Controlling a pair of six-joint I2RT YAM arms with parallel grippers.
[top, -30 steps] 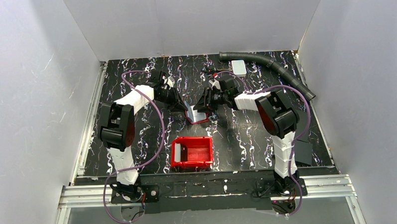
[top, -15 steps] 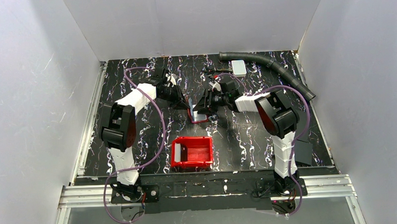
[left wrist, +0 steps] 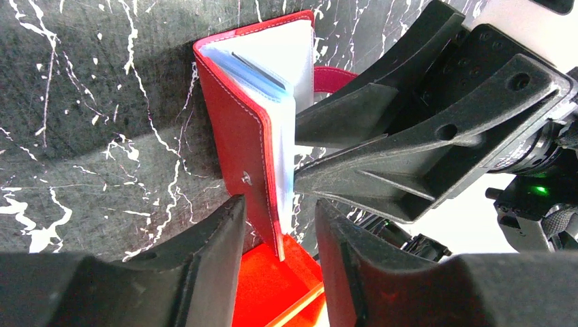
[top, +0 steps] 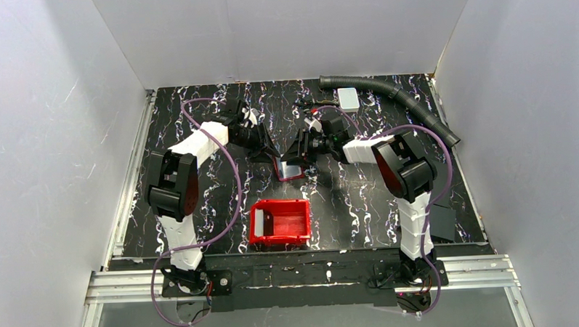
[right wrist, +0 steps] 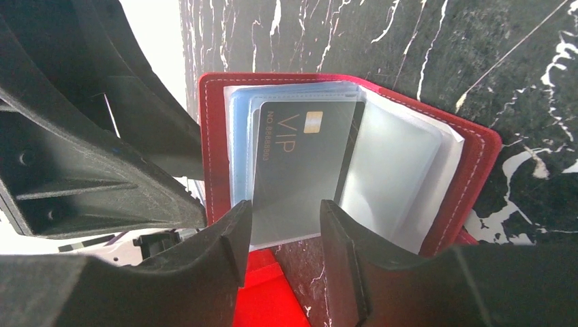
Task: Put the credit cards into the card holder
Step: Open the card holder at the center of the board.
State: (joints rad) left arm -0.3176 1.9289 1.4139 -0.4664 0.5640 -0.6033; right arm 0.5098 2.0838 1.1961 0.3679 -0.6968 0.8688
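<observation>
Red and white-stitched, the card holder stood open on the black marbled tabletop, clear plastic sleeves fanned. A grey credit card printed "VIP" sat among them, its number too small to read. The left pincer straddled the cover, released; whether the right pincer gripped the card was unclear.

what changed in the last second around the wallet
The left gripper edged right and opened; its jaws now stand apart on either side of the red cover, not pinching it. The right gripper at the holder's other side, the red bin and the white box stayed put.
</observation>
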